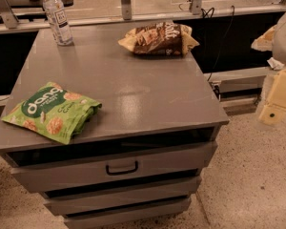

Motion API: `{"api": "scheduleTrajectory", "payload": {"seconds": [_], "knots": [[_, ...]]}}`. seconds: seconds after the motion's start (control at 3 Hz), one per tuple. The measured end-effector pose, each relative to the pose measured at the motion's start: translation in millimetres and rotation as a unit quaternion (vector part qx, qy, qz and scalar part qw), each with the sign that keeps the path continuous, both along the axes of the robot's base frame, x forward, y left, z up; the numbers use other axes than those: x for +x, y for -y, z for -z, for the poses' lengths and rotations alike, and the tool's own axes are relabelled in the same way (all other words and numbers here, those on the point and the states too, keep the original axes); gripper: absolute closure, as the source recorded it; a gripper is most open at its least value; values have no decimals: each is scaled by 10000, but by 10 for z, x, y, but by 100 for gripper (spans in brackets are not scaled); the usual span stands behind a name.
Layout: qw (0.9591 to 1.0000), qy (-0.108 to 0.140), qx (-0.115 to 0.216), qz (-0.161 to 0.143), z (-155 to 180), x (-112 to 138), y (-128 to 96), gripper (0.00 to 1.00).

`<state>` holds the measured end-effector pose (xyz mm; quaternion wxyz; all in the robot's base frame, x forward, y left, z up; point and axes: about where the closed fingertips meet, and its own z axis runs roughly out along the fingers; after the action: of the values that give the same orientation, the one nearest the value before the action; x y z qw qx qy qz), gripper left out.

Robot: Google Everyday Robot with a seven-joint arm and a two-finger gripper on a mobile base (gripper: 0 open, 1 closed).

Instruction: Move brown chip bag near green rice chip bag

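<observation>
I see the crinkled brown bag [158, 38] lying at the far right of the smooth grey table [133, 87], well apart from the flat, glossy green bag [52, 111] at the near left edge. A clear plastic bottle [57, 15] stands upright at the far left. My blocky pale-yellow tool [278, 97] hangs beyond the table's right side; it is released, wide open.

the end effector [276, 99] hangs at the right edge, just off the bench's [133, 94] right side. it is pale, blurred and partly cut off by the frame, so its shape is perhaps only half shown. the water bottle's [57, 18] cap meets the top edge, and its label is too small to read. folds hide part of the brown chip bag's [157, 39] white lettering. the small print on the green rice chip bag [52, 111] is unreadable. the lowest drawer [128, 213] runs off the bottom edge.
</observation>
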<state>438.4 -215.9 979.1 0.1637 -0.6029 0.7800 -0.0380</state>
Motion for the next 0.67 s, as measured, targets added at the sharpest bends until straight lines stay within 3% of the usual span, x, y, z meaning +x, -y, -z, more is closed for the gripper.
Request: {"api": "scheduleTrajectory", "payload": {"seconds": [0.33, 0.67], "knots": [[10000, 76, 22, -18, 1, 42, -30, 0], [9988, 406, 185, -188, 58, 277, -175, 0]]}}
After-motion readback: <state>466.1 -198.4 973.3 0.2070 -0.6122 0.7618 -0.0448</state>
